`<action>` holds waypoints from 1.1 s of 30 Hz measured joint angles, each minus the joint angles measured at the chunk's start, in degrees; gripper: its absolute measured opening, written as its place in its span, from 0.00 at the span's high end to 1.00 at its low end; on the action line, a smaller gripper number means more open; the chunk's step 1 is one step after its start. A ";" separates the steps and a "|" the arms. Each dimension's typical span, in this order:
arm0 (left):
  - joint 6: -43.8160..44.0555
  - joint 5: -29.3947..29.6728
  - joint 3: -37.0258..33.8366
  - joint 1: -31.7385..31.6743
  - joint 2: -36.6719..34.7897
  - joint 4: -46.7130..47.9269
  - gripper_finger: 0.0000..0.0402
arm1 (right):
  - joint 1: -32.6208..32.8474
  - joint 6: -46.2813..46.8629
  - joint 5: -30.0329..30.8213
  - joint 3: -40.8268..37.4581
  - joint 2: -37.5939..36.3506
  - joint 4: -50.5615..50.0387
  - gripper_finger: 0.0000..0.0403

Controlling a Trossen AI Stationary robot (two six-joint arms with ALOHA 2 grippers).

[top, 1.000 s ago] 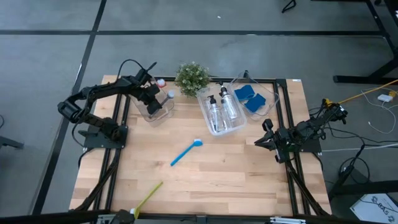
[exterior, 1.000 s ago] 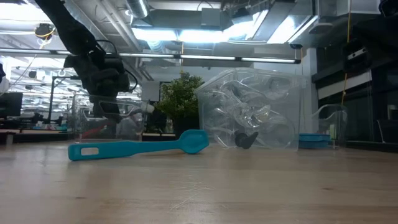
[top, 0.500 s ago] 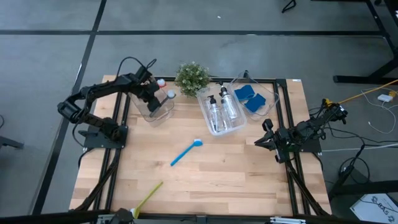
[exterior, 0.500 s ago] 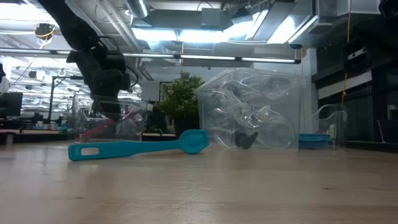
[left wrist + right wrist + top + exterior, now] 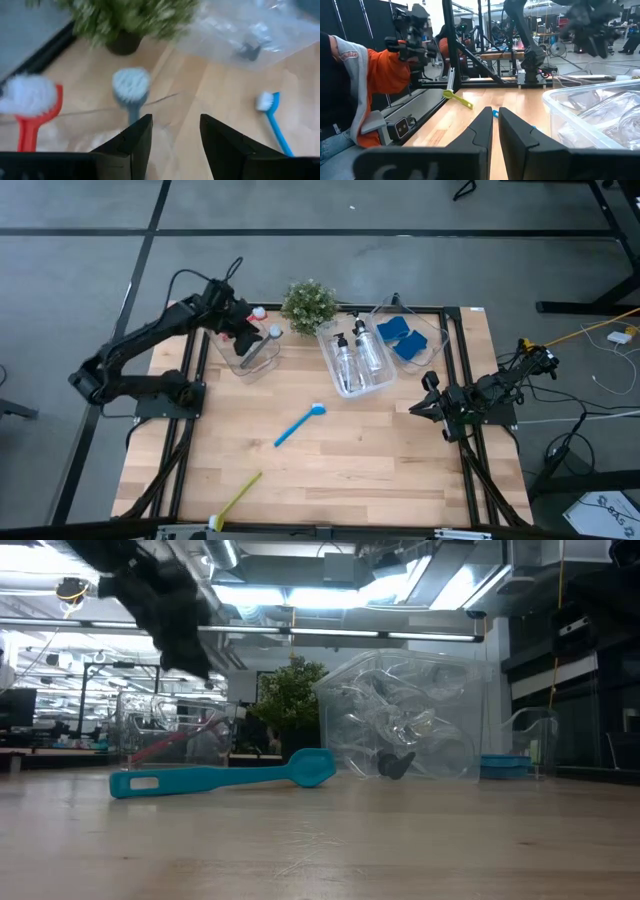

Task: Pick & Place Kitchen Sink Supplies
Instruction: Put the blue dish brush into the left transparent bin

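My left gripper (image 5: 247, 337) (image 5: 175, 120) hangs open and empty above the left clear bin (image 5: 238, 368). In that bin lie a red brush (image 5: 30, 102) and a grey brush (image 5: 262, 346) (image 5: 131, 87), bristle heads toward the far edge. A blue brush (image 5: 300, 423) (image 5: 220, 778) lies flat at mid-table. A yellow-green brush (image 5: 238, 498) lies by the near edge. Pump bottles (image 5: 357, 352) lie in the middle bin (image 5: 372, 388), and blue sponges (image 5: 400, 335) in the right bin (image 5: 438, 340). My right gripper (image 5: 418, 408) (image 5: 495, 112) waits shut at the right edge.
A small potted plant (image 5: 308, 305) stands at the far edge between the left and middle bins. Bare wood lies around the blue brush. Beyond the table's left, the right wrist view shows a person's orange sleeve (image 5: 385, 70).
My left gripper has risen out of the left bin. The grey brush stays in the bin, beside the red one. The other brushes lie as before.
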State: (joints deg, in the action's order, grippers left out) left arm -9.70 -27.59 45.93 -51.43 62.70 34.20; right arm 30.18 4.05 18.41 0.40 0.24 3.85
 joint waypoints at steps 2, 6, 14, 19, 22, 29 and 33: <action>1.09 2.52 0.00 2.59 -3.04 0.05 0.60 | -0.01 -0.01 -0.01 0.00 0.01 -0.02 0.92; 3.55 10.63 0.00 10.36 -7.47 0.27 0.60 | 0.00 0.00 -0.01 0.00 -0.01 -0.02 0.92; 9.87 23.87 0.00 29.33 -9.12 0.29 0.60 | 0.00 0.00 -0.01 -0.01 0.00 0.00 0.92; 15.77 30.71 0.00 41.29 -7.73 0.30 0.60 | 0.02 -0.01 -0.02 0.00 0.00 -0.01 0.92; 20.16 34.26 0.00 48.03 -6.42 0.22 0.60 | 0.01 0.00 0.00 0.00 0.01 0.01 0.92; 28.56 41.16 0.00 60.81 0.20 -2.73 0.60 | 0.02 -0.02 0.01 0.00 0.01 0.01 0.92; 31.56 41.85 0.00 65.34 6.02 -7.91 0.60 | -0.01 -0.01 -0.02 0.00 0.01 -0.02 0.92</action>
State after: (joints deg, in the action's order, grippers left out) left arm 21.86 14.26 45.93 13.91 68.72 26.30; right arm 30.17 4.04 18.39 0.40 0.25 3.84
